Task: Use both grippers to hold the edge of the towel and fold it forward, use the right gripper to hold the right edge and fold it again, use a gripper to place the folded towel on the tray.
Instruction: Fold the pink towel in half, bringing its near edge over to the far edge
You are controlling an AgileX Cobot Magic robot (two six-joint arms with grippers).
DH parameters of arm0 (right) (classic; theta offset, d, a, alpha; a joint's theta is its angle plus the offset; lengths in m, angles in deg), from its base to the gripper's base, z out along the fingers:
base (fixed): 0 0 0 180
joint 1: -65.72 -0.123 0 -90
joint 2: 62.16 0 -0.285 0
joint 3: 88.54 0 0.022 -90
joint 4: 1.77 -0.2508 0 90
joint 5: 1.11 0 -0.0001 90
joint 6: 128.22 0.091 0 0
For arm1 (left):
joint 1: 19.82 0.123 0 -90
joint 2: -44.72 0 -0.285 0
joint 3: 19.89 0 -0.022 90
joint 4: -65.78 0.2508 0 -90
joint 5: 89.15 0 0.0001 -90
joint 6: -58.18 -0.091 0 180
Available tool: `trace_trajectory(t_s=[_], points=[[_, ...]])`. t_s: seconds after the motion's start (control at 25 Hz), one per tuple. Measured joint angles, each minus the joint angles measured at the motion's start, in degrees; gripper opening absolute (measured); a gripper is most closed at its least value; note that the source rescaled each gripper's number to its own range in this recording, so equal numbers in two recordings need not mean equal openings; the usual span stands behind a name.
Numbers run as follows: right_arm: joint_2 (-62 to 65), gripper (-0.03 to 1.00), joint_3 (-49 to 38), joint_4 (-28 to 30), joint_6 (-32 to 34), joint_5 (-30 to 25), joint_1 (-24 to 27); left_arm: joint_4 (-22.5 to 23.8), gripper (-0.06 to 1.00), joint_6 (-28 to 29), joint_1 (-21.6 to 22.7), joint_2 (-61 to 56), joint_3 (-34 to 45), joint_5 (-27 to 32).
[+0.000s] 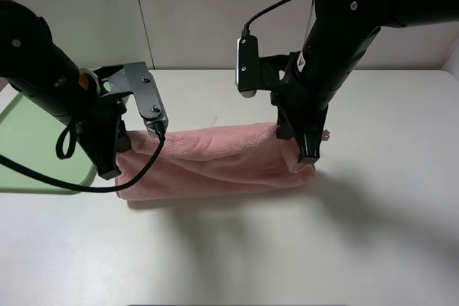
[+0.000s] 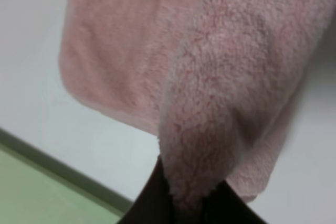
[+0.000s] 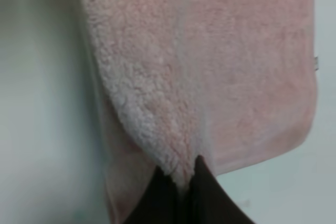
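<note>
From the high camera, the left gripper and right gripper are each pinching one end of the towel. They are lifting one edge, so the cloth is doubling over itself on the table, likely for the forward fold. The tray is lying near the towel's left end. The left wrist view is showing dark fingers clamping a bunched pink edge. The right wrist view is showing fingers closing likewise on the edge.
</note>
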Motion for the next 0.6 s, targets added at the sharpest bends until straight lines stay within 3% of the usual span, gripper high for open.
trace_trajectory(t_s=[0.28, 0.6], points=[[-1.7, 0.00, 0.0, 0.8, 0.9, 5.4, 1.4, 1.9, 0.00, 0.0, 1.2, 2.8, 0.0, -1.7], [-3.2, 0.00, 0.0, 0.8, 2.4, 7.4, 3.4, 3.8, 0.00, 0.0, 1.2, 6.1, 0.0, -5.5]])
